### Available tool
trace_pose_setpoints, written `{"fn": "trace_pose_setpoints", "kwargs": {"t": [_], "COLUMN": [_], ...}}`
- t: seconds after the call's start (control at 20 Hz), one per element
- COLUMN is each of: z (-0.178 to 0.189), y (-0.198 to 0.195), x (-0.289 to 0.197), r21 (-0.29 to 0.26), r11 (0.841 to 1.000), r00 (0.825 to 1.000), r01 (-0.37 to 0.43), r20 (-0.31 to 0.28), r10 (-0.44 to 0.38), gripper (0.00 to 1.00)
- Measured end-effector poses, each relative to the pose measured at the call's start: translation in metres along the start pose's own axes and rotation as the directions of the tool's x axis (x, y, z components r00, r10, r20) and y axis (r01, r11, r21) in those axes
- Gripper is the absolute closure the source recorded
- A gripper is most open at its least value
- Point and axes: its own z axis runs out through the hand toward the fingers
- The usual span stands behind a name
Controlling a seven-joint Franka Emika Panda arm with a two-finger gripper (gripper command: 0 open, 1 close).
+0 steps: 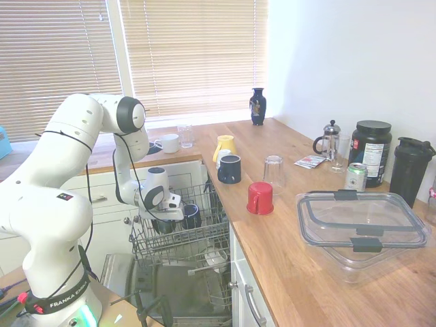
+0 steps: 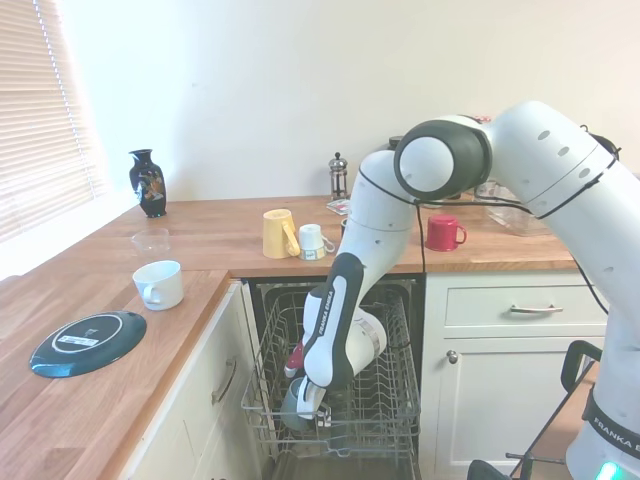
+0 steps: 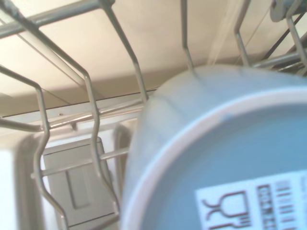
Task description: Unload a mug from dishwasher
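Wrist view only: the mug (image 3: 225, 158) seen bottom-up, pale grey-blue base with a paler foot ring and a white sticker with a glass-and-fork symbol, filling the 4 to 5 o'clock part, blurry; grey rack wires (image 3: 91, 124) run across behind it.

Second exterior view only: the gripper (image 2: 305, 400) is down inside the upper rack (image 2: 395, 420) of the open dishwasher (image 2: 335, 300), and a grey-blue mug (image 2: 293, 405) sits upside down right at the fingers, at about 9 o'clock of them, touching or just beside. Whether the fingers are closed on it or released: cannot tell, the arm hides them. A red item (image 2: 296, 358) shows in the rack just at 12 o'clock of the mug. Dark round plate (image 2: 88, 342) lies on the tabletop (image 2: 120, 400) at 9 o'clock.

First exterior view only: the gripper (image 1: 163, 216) is in the rack (image 1: 204, 238); the mug itself is hidden behind it. One dark navy mug (image 1: 191, 215) stands in the rack at 3 o'clock of the gripper.

Counts on the tabletop (image 1: 306, 272), first exterior view: one navy mug (image 1: 229, 169), one red cup (image 1: 259, 198), one yellow jug (image 1: 225, 146), two white cups (image 1: 167, 143), three clear glasses (image 1: 273, 172), one dark vase (image 1: 257, 106), one french press (image 1: 330, 139), one can (image 1: 355, 176), one black tub (image 1: 371, 151), one black shaker bottle (image 1: 411, 169), one clear lidded container (image 1: 361, 228).
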Motion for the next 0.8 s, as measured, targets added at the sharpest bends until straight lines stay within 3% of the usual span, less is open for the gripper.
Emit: {"fn": "trace_pose_setpoints", "kwargs": {"t": [0.8], "z": [-0.0016], "y": [0.0076], "x": [0.0043], "r21": [0.021], "r11": [1.000], "r00": [1.000], "r01": [-0.011], "r20": [0.022], "r10": [0.011], "gripper": [1.00]}}
